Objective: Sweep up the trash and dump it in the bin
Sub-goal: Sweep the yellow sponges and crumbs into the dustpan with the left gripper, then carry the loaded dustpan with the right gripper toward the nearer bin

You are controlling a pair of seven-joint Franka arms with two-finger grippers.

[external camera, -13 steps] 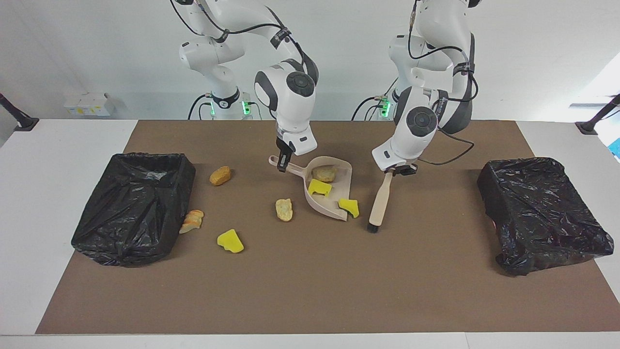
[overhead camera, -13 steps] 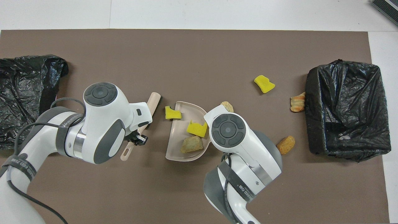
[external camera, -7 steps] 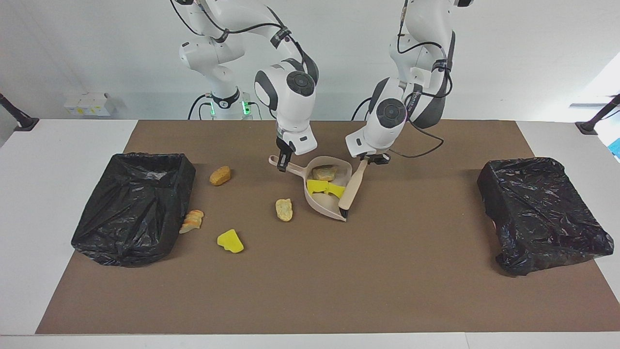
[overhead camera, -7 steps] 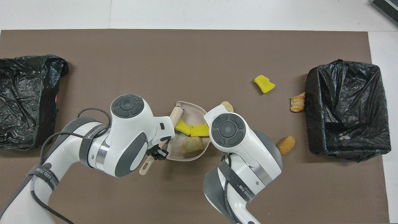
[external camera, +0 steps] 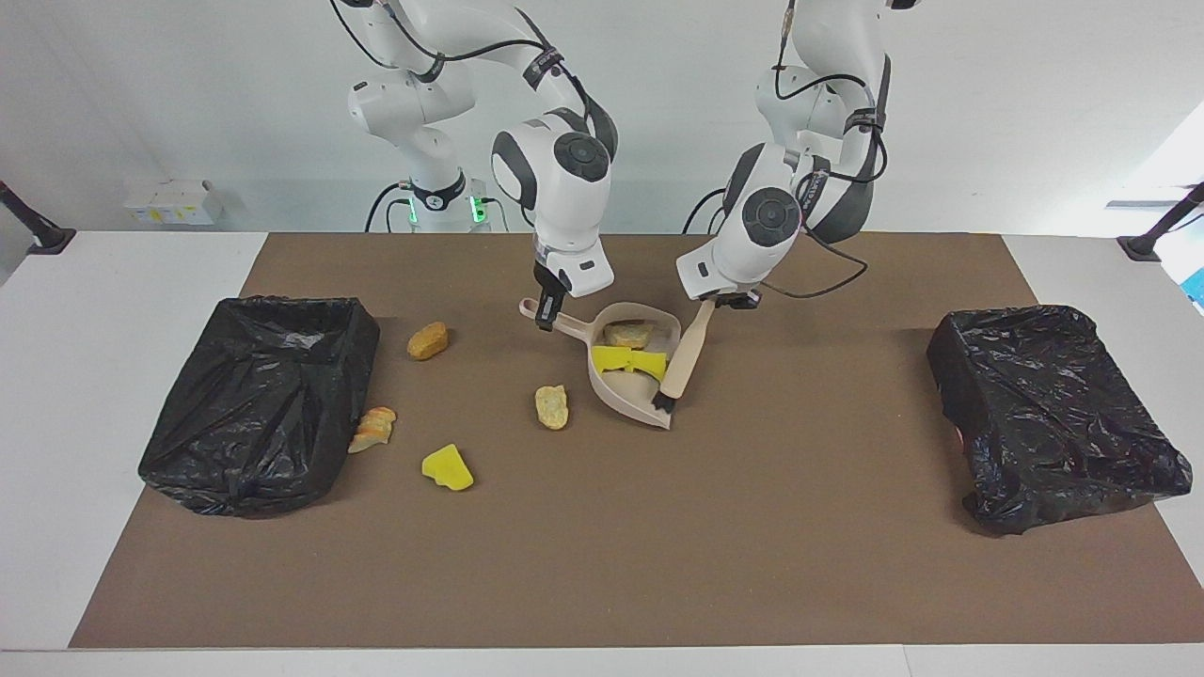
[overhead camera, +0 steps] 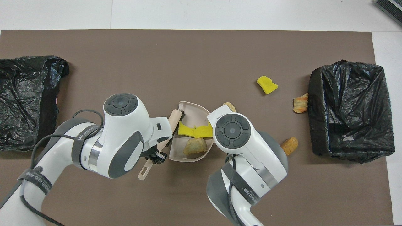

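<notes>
I've just brushed the 2nd yellow foam wedge (external camera: 651, 364) into the beige plastic dustpan (external camera: 628, 400) with the beige wooden brush (external camera: 684, 353) clamped in my left gripper (external camera: 729, 301), right gripper (external camera: 545, 315) clamped on the pan handle, so 3 pieces look loaded and 4 are left.

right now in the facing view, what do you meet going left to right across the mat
black bag-lined bin → sliced bread lump → orange-brown lump → yellow foam wedge → tan lump → beige plastic dustpan → second black bag-lined bin

Even, bright diffuse lighting; both views sharp.
Soft short shadows lie under each arm; faint sheen on the black bin liners (external camera: 1053, 414).
</notes>
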